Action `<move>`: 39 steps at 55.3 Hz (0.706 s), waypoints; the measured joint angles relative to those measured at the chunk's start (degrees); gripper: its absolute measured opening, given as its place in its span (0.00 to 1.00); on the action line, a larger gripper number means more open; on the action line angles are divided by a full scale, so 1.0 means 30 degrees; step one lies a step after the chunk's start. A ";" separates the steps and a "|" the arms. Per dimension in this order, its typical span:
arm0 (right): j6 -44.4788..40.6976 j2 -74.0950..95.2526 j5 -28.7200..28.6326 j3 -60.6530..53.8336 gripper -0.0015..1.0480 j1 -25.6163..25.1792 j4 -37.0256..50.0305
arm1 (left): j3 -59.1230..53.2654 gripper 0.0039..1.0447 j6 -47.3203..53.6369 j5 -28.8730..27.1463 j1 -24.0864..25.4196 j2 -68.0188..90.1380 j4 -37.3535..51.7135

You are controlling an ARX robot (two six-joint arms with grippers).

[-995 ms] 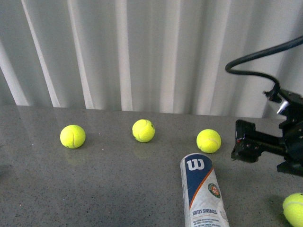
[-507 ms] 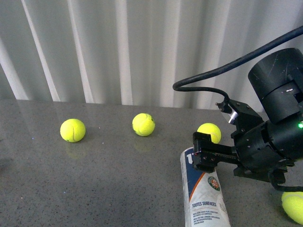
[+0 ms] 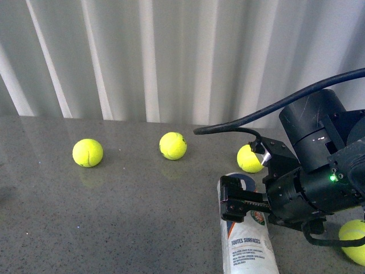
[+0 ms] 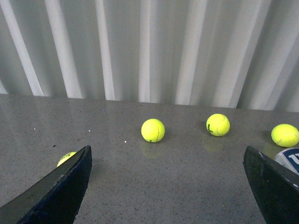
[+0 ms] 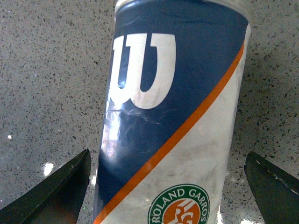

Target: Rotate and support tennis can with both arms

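Observation:
The tennis can (image 3: 246, 246) lies on its side on the grey table, its far end pointing to the curtain. In the right wrist view the can (image 5: 173, 112) fills the space between the fingers, showing the navy W label, orange stripe and round Roland Garros sticker. My right gripper (image 3: 231, 198) is open and hovers over the can's far end, one black finger (image 5: 58, 193) on each side, not touching it. My left gripper (image 4: 168, 191) is open and empty above bare table; the can's end (image 4: 289, 158) shows at that view's edge. The left arm is out of the front view.
Yellow tennis balls lie on the table (image 3: 131, 205): one at the left (image 3: 87, 152), one in the middle (image 3: 173, 145), one behind the right gripper (image 3: 248, 158), one at the front right (image 3: 353, 240). A white pleated curtain (image 3: 171, 57) closes the back.
My right arm has swung in from the right edge to the left and now sits over the can's far end, hiding its W label in the front view.

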 joint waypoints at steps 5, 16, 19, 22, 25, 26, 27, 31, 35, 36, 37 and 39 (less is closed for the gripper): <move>0.0058 0.0270 0.0022 -0.0189 0.93 0.0022 0.0612 | 0.0000 0.94 0.0000 0.0000 0.0000 0.0000 0.0000; 0.0109 0.0517 0.0240 -0.0328 0.86 0.0080 0.1151 | 0.0007 0.94 0.0000 0.0000 0.0000 0.0000 0.0000; 0.0109 0.0525 0.0350 -0.0401 0.76 0.0087 0.1275 | 0.0000 0.94 0.0000 0.0000 0.0000 0.0000 0.0000; 0.0095 0.0525 0.0364 -0.0444 0.68 0.0095 0.1341 | 0.0007 0.94 0.0000 0.0000 0.0000 0.0000 0.0000; 0.0058 0.0525 0.0393 -0.0466 0.63 0.0102 0.1370 | 0.0007 0.94 0.0000 0.0000 0.0000 0.0000 0.0000; 0.0036 0.0525 0.0444 -0.0474 0.60 0.0102 0.1377 | 0.0000 0.94 0.0000 0.0000 0.0000 0.0000 0.0000; 0.0022 0.0525 0.0481 -0.0481 0.59 0.0102 0.1377 | 0.0007 0.94 0.0000 0.0000 0.0000 0.0000 0.0000; 0.0015 0.0525 0.0554 -0.0525 0.52 0.0109 0.1399 | 0.0007 0.94 0.0000 0.0000 0.0000 0.0000 0.0000; 0.0015 0.0510 0.0612 -0.0561 0.44 0.0109 0.1399 | 0.0007 0.94 0.0000 0.0000 0.0000 0.0000 0.0000; -0.0007 0.0495 0.0619 -0.0583 0.41 0.0109 0.1399 | 0.0007 0.94 0.0000 0.0000 0.0000 0.0000 0.0000; -0.0015 0.0444 0.0648 -0.0597 0.39 0.0117 0.1399 | 0.0000 0.94 0.0000 0.0000 0.0000 0.0000 0.0000; -0.0029 0.0335 0.0678 -0.0648 0.35 0.0131 0.1413 | 0.0007 0.94 0.0000 0.0000 0.0000 0.0000 0.0000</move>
